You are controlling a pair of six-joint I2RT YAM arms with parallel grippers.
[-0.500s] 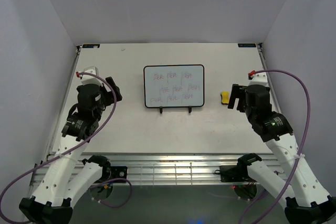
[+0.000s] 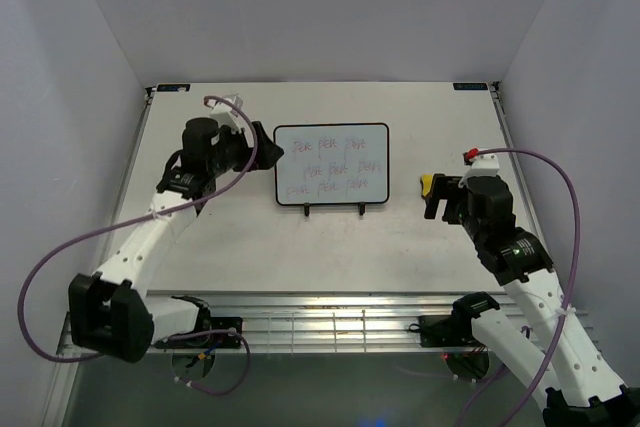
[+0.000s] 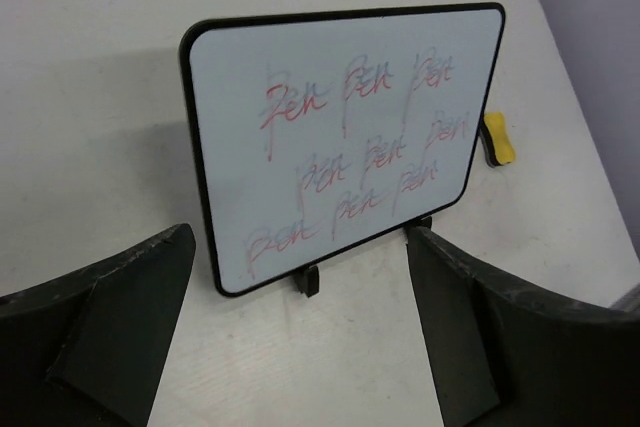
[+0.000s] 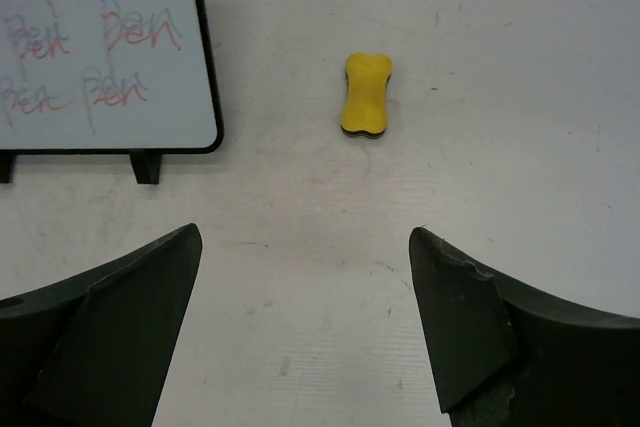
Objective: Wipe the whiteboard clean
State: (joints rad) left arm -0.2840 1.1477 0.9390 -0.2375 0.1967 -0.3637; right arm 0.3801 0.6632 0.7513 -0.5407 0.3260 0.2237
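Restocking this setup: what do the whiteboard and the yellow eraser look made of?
The whiteboard: smooth white face, probably melamine or coated steel, since the red ink sits smeared on top; thin black rim, likely plastic. The yellow eraser: matte yellow body, foam or plastic by its look, with a dark underlayer, possibly felt.

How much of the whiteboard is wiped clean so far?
None yet: red writing covers the whiteboard. In hand: the open right fingers face the yellow eraser, not holding it; the open left fingers face the board. Left: grab, wipe everything.
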